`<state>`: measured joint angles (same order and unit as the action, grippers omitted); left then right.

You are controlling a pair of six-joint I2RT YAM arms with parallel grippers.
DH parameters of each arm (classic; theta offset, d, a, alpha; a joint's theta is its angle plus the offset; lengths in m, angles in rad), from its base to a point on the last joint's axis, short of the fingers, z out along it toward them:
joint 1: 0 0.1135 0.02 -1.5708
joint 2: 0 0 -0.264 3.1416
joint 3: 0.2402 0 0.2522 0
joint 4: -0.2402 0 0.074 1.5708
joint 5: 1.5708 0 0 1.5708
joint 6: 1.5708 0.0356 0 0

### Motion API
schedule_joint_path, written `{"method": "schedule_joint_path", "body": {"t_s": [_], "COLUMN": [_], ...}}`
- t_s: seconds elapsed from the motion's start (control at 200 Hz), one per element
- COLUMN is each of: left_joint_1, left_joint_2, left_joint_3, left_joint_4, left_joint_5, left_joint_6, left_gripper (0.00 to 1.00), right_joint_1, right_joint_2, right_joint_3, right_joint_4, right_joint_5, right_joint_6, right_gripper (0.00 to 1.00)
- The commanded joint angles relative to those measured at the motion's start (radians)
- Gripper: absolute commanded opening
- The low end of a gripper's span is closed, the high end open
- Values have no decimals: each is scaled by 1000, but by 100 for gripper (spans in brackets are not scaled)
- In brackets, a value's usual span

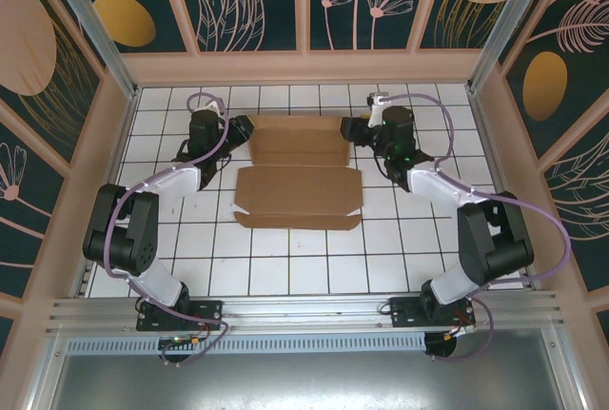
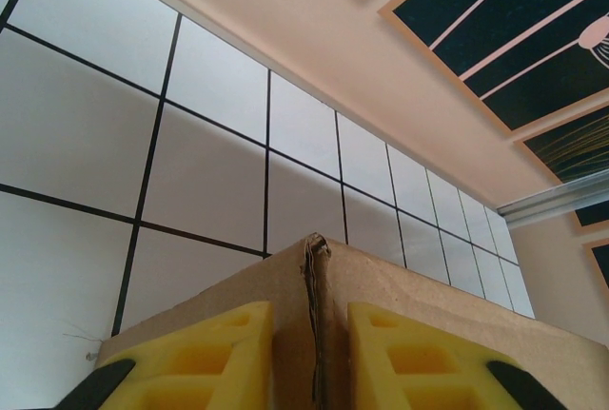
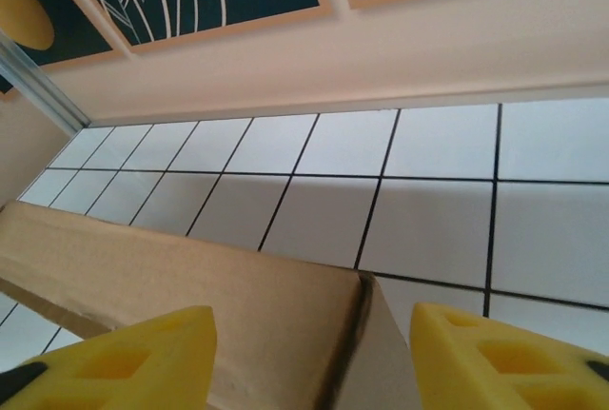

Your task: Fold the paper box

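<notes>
Far wall of the paper box [image 1: 300, 177] going up: left pincer [image 2: 310, 320] sits partly open around its left end while right pincer [image 3: 314, 324] gapes open around the opposite corner, probably needing to close next.

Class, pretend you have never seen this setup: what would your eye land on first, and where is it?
First comes the paper box, a brown die-cut cardboard sheet with flaps, spread across the middle of the white tiled table. The left gripper and right gripper meet its far corners. In the wrist views, yellow fingers flank a cardboard edge.
</notes>
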<state>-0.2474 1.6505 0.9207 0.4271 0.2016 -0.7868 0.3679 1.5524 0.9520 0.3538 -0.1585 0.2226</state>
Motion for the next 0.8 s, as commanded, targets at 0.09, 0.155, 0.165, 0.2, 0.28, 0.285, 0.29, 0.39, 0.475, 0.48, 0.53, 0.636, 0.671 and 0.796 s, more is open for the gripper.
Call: {"method": "schedule_joint_path", "body": {"t_s": [0.09, 0.155, 0.165, 0.2, 0.28, 0.285, 0.29, 0.39, 0.475, 0.48, 0.53, 0.636, 0.671, 0.796], "left_joint_1": [3, 3, 3, 4, 4, 4, 3, 3, 5, 4, 5, 5, 4, 4], "left_joint_2": [45, 51, 51, 53, 50, 49, 48, 23, -14, -16, -41, -90, -110, -176], "left_joint_3": [-10, -16, -16, -17, -21, -21, -22, -4, 37, 40, 77, 145, 158, 167], "left_joint_4": [-83, -75, -75, -73, -76, -76, -77, -107, -154, -156, -192, -273, -291, -335], "left_joint_5": [1, 9, 10, 14, 18, 18, 18, 24, 20, 20, 16, -21, -32, -29], "left_joint_6": [9, -1, -1, -5, -4, -4, -3, 15, 45, 47, 75, 128, 139, 140], "left_gripper": [25, 25, 25, 26, 29, 30, 30, 39, 48, 48, 51, 56, 57, 56], "right_joint_1": [11, 25, 27, 34, 37, 37, 37, 33, 30, 30, 24, 13, 11, -3], "right_joint_2": [87, 106, 107, 111, 114, 113, 112, 84, 39, 37, 14, -20, -27, -44], "right_joint_3": [72, 72, 70, 63, 51, 50, 51, 58, 84, 85, 106, 153, 166, 182], "right_joint_4": [-107, -121, -122, -121, -121, -121, -121, -130, -157, -159, -179, -235, -252, -275], "right_joint_5": [28, 57, 60, 74, 101, 102, 102, 104, 95, 95, 84, 65, 65, 86], "right_joint_6": [44, 35, 34, 32, 36, 36, 37, 34, 13, 13, 4, -21, -36, -60], "right_gripper": [44, 41, 41, 40, 39, 39, 39, 39, 46, 46, 49, 51, 51, 50]}}
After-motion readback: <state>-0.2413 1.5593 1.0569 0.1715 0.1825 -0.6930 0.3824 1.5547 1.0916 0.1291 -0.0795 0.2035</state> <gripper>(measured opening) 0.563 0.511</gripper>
